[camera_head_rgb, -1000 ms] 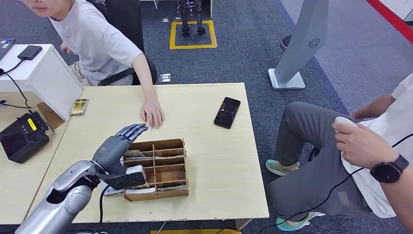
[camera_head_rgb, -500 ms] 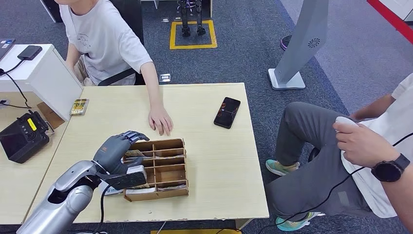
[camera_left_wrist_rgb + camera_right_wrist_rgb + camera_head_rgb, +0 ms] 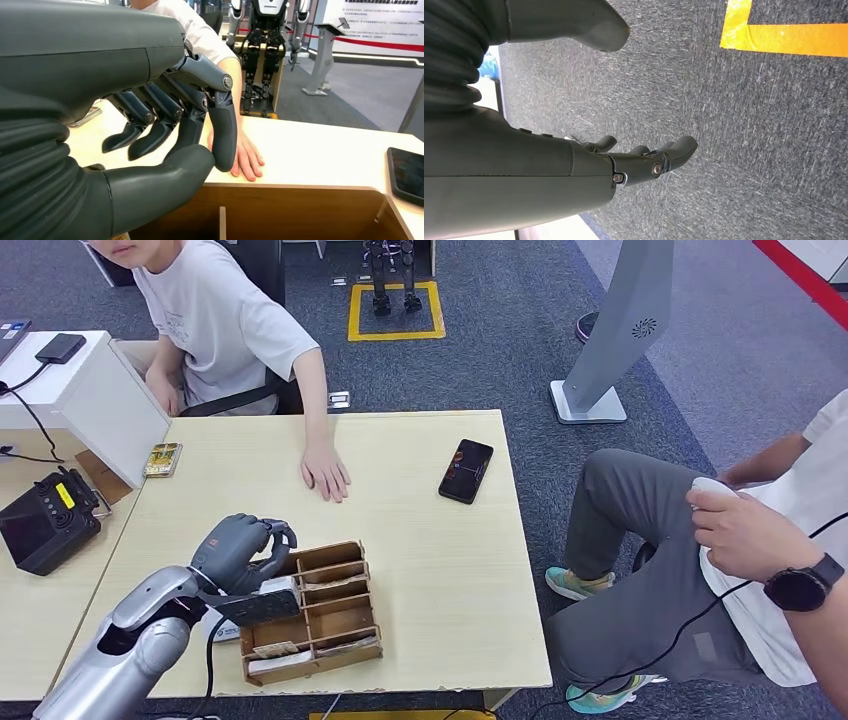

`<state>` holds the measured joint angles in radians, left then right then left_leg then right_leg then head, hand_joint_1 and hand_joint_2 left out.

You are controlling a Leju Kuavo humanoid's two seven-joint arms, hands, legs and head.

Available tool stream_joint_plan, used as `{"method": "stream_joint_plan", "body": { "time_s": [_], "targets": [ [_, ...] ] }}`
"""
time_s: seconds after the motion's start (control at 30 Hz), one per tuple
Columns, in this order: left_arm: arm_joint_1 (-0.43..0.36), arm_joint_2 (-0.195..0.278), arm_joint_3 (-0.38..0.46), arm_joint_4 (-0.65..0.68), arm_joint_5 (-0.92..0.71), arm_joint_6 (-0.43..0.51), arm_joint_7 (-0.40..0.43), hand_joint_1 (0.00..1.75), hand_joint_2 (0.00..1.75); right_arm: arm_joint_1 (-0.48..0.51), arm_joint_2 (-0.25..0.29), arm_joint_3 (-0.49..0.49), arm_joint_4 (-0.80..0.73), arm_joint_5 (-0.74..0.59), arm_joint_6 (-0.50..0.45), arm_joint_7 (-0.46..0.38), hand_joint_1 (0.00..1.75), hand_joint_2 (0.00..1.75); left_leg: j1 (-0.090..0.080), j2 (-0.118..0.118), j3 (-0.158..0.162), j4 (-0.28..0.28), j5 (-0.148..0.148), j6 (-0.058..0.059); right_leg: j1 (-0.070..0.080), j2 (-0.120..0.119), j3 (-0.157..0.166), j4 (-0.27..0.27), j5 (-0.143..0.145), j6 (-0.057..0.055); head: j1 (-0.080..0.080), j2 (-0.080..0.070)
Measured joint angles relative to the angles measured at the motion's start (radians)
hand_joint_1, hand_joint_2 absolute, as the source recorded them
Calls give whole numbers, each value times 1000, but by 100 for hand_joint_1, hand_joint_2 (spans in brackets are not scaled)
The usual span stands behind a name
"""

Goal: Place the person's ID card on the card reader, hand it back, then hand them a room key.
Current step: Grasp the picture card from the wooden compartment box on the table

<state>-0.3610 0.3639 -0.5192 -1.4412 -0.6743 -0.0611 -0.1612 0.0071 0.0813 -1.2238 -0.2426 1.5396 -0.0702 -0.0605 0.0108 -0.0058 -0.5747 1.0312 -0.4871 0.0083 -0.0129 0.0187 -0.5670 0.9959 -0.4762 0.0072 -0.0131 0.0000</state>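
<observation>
My left hand sits at the far left corner of a wooden divided box, its fingers curled in over the box's rim. In the left wrist view this hand has its thumb against a fingertip with nothing between them, just above the box's wall. Pale cards lie in the box's near compartments. A person's hand rests flat on the table beyond the box. My right hand hangs over grey carpet, fingers loosely apart and holding nothing.
A black phone lies on the table's right part. A small yellowish card sits at the far left edge. A black device and a white box stand on the side table. A second person sits at the right.
My left hand's fingers went from stretched out to curled in. The wooden box slid toward me and turned slightly. The person's hand shifted a little on the table.
</observation>
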Motion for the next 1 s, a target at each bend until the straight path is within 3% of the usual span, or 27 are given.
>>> {"method": "stream_joint_plan", "body": {
  "time_s": [0.77,0.9,1.0],
  "targets": [
    [0,0,0,0,9,-7,-9,172,175,0,0,0,0,0,-1,-3,0,175,0,0,0,0,0,-1,0,0,0,0,0,0,0,0],
    [0,0,0,0,24,-10,-15,3,175,0,1,0,0,0,-1,-3,0,175,0,0,0,0,0,-1,0,0,0,0,0,0,0,0],
    [0,0,0,-3,79,-24,-39,0,175,0,1,0,0,0,-2,-4,0,175,0,0,0,0,0,-1,0,0,0,0,0,0,0,0]
  ]
}}
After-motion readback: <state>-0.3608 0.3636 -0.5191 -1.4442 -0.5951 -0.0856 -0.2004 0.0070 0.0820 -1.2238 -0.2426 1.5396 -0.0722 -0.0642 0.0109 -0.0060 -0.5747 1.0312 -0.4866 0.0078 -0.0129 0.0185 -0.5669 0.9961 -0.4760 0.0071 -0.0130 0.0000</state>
